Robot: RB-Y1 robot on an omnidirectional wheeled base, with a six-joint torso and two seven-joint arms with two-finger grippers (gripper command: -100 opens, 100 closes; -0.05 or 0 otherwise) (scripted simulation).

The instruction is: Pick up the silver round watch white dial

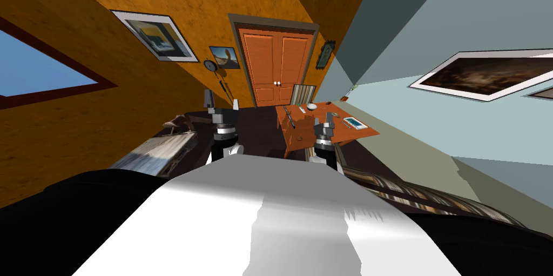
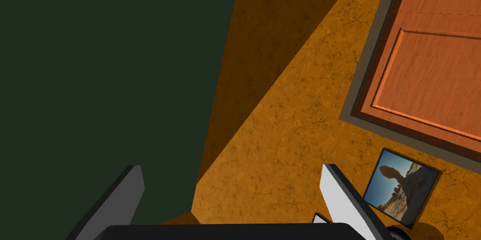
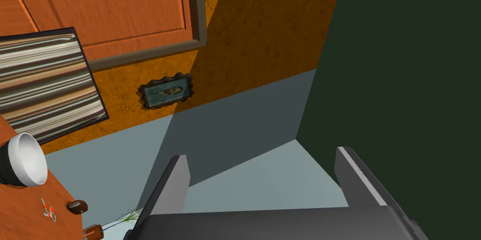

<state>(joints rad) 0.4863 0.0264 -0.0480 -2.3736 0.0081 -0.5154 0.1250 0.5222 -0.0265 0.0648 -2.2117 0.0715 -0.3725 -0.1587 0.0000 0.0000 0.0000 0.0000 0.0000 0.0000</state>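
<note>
In the head view, an orange table (image 1: 351, 132) stands in front of the double door, with a striped chair (image 1: 303, 94) at its far edge. A white bowl (image 1: 311, 106) sits near that far edge and a tablet (image 1: 355, 122) lies towards the right edge. Between them, about mid-tabletop, is a small pale round thing that seems to be the watch (image 1: 335, 114); it is too small to be sure. The right gripper (image 1: 324, 119) is held higher than the tabletop, not touching the watch. The left gripper (image 1: 222, 99) is raised over the dark floor, well apart from the table.

In the left wrist view, the left gripper (image 2: 231, 169) has its fingers spread wide, with nothing between them.

In the right wrist view, the right gripper (image 3: 263, 153) is likewise released and empty. The bowl (image 3: 23, 164) rests by the tabletop's edge, with the chair (image 3: 47, 87) behind it.
</note>
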